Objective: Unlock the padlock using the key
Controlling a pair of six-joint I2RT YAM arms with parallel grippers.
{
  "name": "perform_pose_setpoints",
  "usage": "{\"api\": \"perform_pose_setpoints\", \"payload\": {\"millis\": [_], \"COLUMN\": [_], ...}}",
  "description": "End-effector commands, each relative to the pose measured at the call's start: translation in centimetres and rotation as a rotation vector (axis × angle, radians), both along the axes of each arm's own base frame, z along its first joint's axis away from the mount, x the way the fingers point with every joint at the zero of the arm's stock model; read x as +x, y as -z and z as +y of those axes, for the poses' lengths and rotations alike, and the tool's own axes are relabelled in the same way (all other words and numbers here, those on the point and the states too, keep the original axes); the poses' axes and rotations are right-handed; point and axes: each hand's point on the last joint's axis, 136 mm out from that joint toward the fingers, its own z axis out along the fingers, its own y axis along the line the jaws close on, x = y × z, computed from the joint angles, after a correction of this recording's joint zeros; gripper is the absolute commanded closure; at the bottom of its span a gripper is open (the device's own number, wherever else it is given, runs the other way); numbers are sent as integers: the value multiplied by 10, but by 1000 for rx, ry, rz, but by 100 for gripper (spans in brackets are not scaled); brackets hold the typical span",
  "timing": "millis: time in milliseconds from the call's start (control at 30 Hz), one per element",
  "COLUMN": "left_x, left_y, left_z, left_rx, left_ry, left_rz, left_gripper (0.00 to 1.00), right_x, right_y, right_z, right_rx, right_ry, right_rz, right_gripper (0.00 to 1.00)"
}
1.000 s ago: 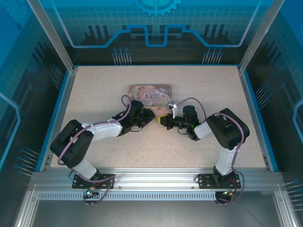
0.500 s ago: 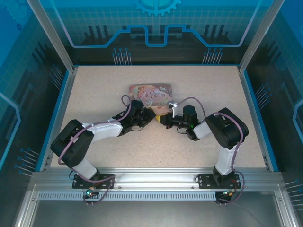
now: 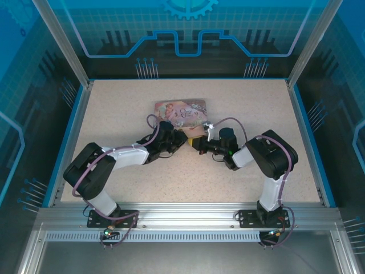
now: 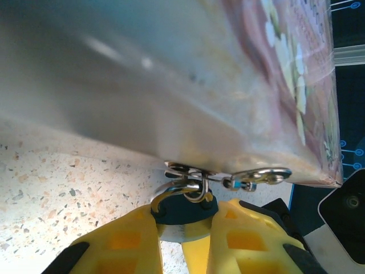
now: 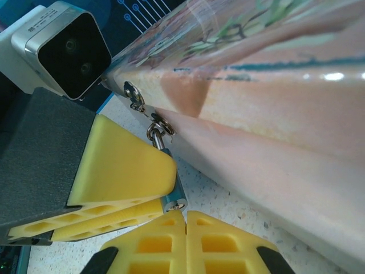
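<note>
Two arms are meeting over the speckled table (image 3: 114,114) at the near edge of the pink tin (image 3: 180,111). The left gripper (image 3: 183,141) is pinching the teal padlock (image 4: 183,208), fingers narrowly parted, its shackle hanging through the tin's clasp (image 4: 188,170). The right gripper (image 3: 197,144) is squeezing fully closed on the tiny key (image 5: 174,204) at the padlock's base.

Lettering on the decorated lid of the pink tin (image 3: 181,112) is too small and blurred to read.
</note>
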Motion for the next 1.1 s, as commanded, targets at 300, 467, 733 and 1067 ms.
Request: {"api": "perform_pose_setpoints", "payload": {"millis": [300,467,733,1067], "left_x": [-15,-16,-16,-16], "left_y": [1,3,4,2], "left_z": [-27,-28,-28,-28], "left_rx": [-73,-74,-76,-83], "left_ry": [118,120,121,117], "left_rz": [24,31,32,31], "left_gripper": [97,97,97,97], "right_x": [-16,-19,-20,-16], "right_y": [15,18,13,17], "right_z": [-18,-22,-9,-1], "right_rx": [-45,-47,-11,-19], "right_ry": [-5,-12,-60,-75], "right_rz": [-20,-13,-7,12], "right_gripper": [75,65,62,69]}}
